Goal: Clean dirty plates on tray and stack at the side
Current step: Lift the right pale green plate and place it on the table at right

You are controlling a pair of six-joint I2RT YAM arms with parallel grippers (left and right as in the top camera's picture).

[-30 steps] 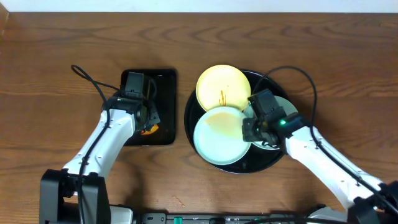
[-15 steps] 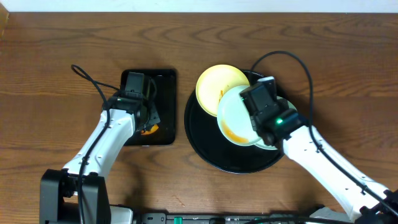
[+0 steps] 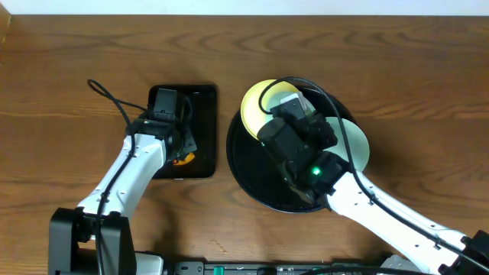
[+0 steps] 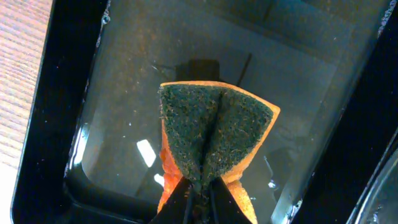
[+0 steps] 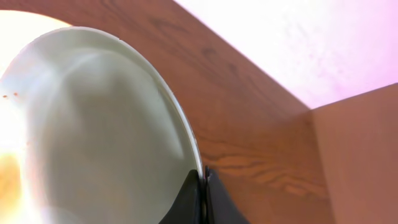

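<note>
My right gripper (image 5: 202,182) is shut on the rim of a light mint-blue plate (image 5: 93,124) and holds it tilted on edge, raised above the round black tray (image 3: 246,179). In the overhead view my right arm (image 3: 296,141) hides part of this plate. A pale yellow plate (image 3: 260,107) with a brown streak lies at the tray's back left. A second mint-blue plate (image 3: 357,145) lies at the tray's right rim. My left gripper (image 4: 199,191) is shut on an orange sponge (image 4: 214,121) with a dark green scrub face.
The sponge hangs in a smaller rectangular black tray (image 3: 202,99) with water in it (image 4: 124,93), left of the round tray. My left arm (image 3: 134,164) reaches to it from the front left. Wooden table (image 3: 76,61) all around.
My right arm has lifted the mint-blue plate off the round tray, tipped it on edge and risen toward the overhead camera. My left arm and the sponge have not moved.
</note>
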